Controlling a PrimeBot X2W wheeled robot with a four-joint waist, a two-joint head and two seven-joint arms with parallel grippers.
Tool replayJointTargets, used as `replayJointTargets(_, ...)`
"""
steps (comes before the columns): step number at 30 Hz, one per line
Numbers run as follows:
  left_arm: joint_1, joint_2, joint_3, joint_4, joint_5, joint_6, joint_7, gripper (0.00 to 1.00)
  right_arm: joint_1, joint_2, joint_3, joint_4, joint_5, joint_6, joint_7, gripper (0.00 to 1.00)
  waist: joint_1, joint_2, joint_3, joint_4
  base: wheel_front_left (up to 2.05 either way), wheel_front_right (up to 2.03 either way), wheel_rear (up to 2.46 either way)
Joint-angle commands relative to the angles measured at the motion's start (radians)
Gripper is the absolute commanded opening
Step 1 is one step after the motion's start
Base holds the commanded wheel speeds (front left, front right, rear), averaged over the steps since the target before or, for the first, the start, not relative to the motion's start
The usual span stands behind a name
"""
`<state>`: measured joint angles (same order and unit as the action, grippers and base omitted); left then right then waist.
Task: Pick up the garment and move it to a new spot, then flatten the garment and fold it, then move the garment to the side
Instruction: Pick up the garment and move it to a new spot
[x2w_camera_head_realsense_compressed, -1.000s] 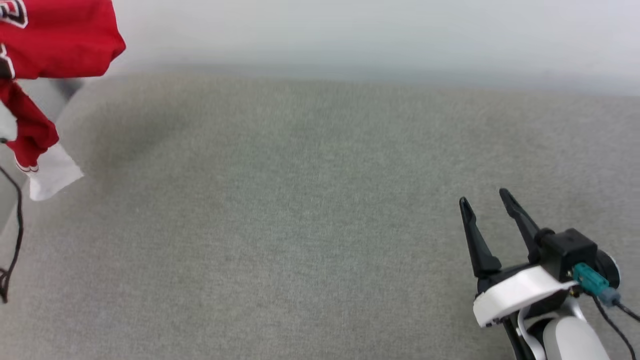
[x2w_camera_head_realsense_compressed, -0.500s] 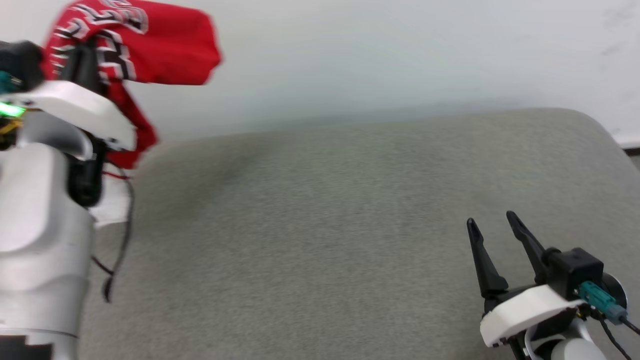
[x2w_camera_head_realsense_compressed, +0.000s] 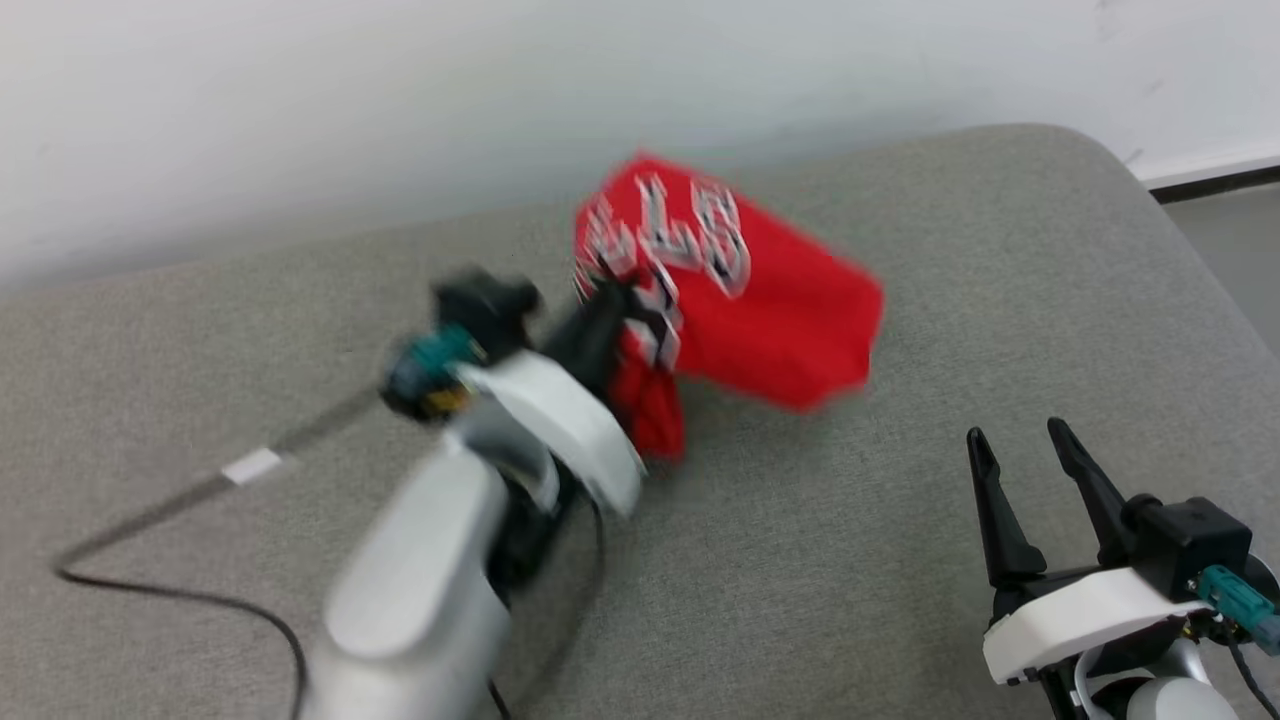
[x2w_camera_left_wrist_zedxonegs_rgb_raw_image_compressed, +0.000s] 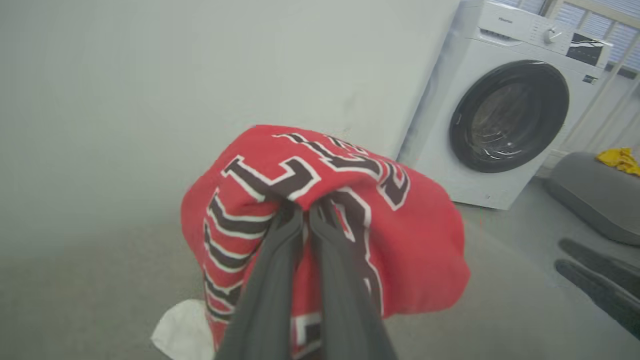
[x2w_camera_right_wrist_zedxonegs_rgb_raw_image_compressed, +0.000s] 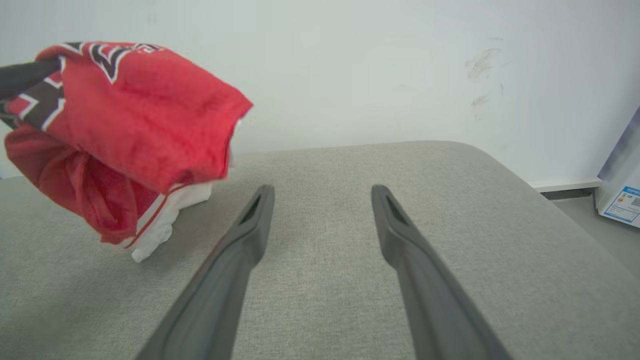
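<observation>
Limp, likely light red Bulls jersey (x2w_camera_head_realsense_compressed: 770, 310) dangles at twelve o'clock, left gripper (x2w_camera_head_realsense_compressed: 605, 325) clamped mid-print; right gripper (x2w_camera_head_realsense_compressed: 1015, 438), five o'clock, gapes empty. Corners would probably suit flattening better.

The shirt (x2w_camera_head_realsense_compressed: 780, 320) is soft, matt red cloth with flat printed lettering (the white sleeve looks thinner). Coarse grey woven fabric covers the worktop (x2w_camera_head_realsense_compressed: 800, 560). The right pincer (x2w_camera_right_wrist_zedxonegs_rgb_raw_image_compressed: 322, 192) has smooth, matt dark plastic fingers and a glossy white plastic shell (x2w_camera_head_realsense_compressed: 1080, 615). The washing machine (x2w_camera_left_wrist_zedxonegs_rgb_raw_image_compressed: 480, 165) looks smooth and glossy.
</observation>
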<state>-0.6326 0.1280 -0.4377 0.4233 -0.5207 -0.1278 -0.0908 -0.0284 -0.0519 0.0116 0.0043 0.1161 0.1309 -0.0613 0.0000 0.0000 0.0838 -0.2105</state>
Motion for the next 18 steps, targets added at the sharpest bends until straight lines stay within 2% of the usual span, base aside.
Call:
replayJointTargets(1,0.056,-0.006,-0.028,-0.009,-0.007,-0.001,0.006,0.00,-0.017,0.002,0.000,0.001,0.005,0.000,-0.007,1.00,0.0000,0.0000,0.016,0.010,0.00,0.00,0.00)
replayJointTargets(6,0.230,-0.015,-0.125,-0.029,-0.020,-0.002,0.028,0.00,-0.029,0.002,0.001,0.013,0.013,0.000,-0.015,1.00,0.0000,0.0000,0.036,0.041,0.00,0.00,0.00)
replayJointTargets(10,0.327,-0.005,-0.159,-0.036,-0.015,0.003,0.015,0.00,-0.034,0.002,-0.003,0.018,0.008,0.000,-0.019,1.00,0.0000,0.0000,0.039,0.071,0.00,0.00,0.00)
replayJointTargets(11,0.345,-0.007,-0.170,-0.035,-0.011,0.003,0.012,0.19,-0.034,0.002,-0.006,0.020,0.005,0.000,-0.019,1.00,0.0000,0.0000,0.037,0.081,0.00,0.00,0.00)
replayJointTargets(12,0.352,-0.007,-0.176,-0.040,-0.004,0.006,0.002,0.62,-0.034,0.002,-0.007,0.020,0.003,0.000,-0.018,1.00,0.0000,0.0000,0.034,0.089,0.00,0.00,0.00)
replayJointTargets(13,0.351,-0.008,-0.180,-0.050,0.006,0.009,-0.015,1.00,-0.036,0.002,-0.007,0.020,0.000,0.000,-0.017,1.00,0.0000,0.0000,0.032,0.098,0.00,0.00,0.00)
replayJointTargets(18,0.320,-0.012,-0.183,-0.112,0.060,0.031,-0.113,1.00,-0.025,0.002,-0.028,0.017,-0.011,0.000,-0.011,1.00,0.0000,0.0000,-0.001,0.150,0.00,0.00,0.00)
